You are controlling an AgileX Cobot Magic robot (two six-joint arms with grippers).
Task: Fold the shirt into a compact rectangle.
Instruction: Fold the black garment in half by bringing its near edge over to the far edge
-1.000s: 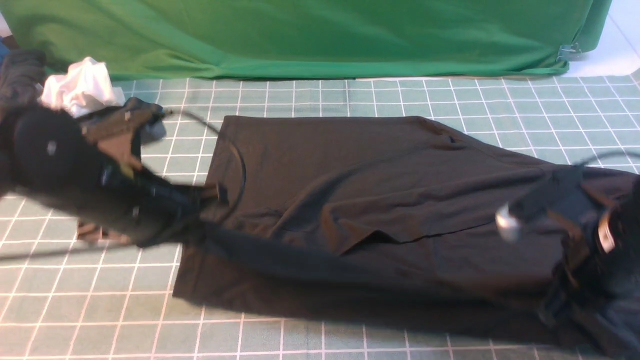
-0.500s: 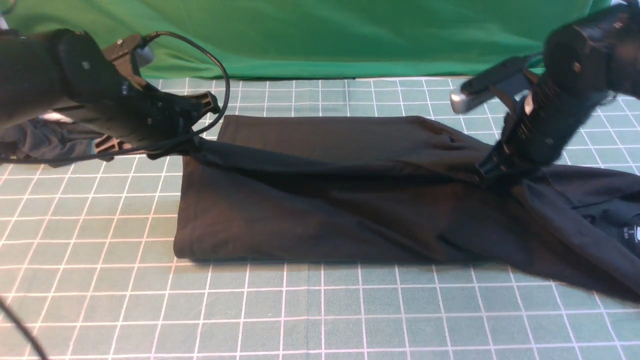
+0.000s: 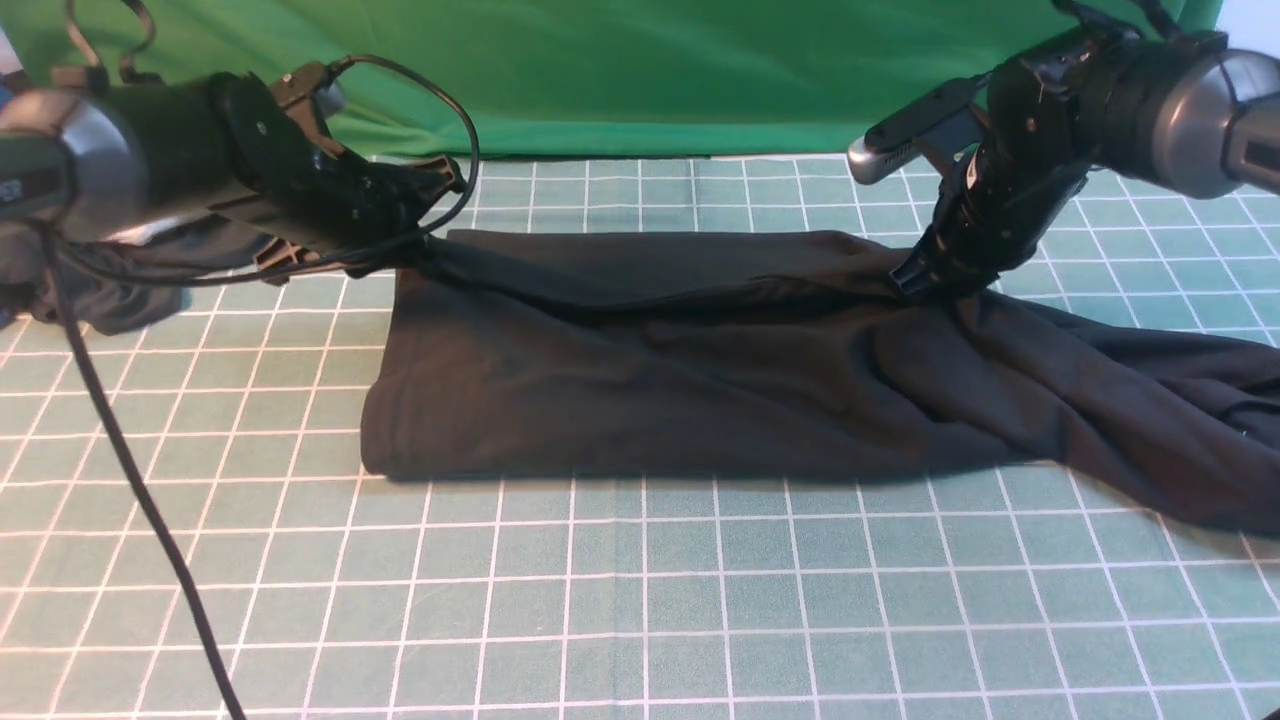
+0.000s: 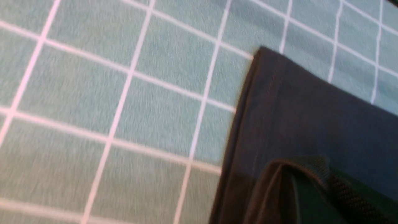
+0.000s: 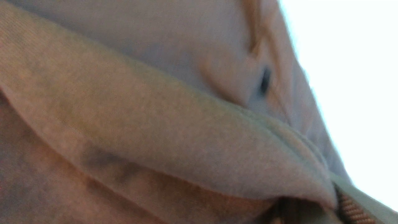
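The black shirt (image 3: 660, 370) lies folded lengthwise across the gridded mat, its print and neck label hidden. My left gripper (image 3: 425, 250) is shut on the shirt's far-left edge, just above the mat. My right gripper (image 3: 915, 280) is shut on the far edge further right, where the cloth bunches. Beyond it the shirt trails rumpled toward the right border (image 3: 1180, 400). In the left wrist view a pinched fold (image 4: 279, 186) rises from the shirt's flat corner (image 4: 298, 105). The right wrist view is filled by close, blurred cloth (image 5: 155, 124) draped over a ribbed finger (image 5: 351, 208).
A dark grey garment (image 3: 110, 285) lies at the far left behind my left arm. The green backdrop cloth (image 3: 650, 70) hangs along the back. A black cable (image 3: 130, 480) runs from the left arm down across the mat (image 3: 640, 600).
Both grippers carried the shirt's near edge away from me and lowered it onto the far edge, folding the shirt in half. The near fold line shifted farther back.
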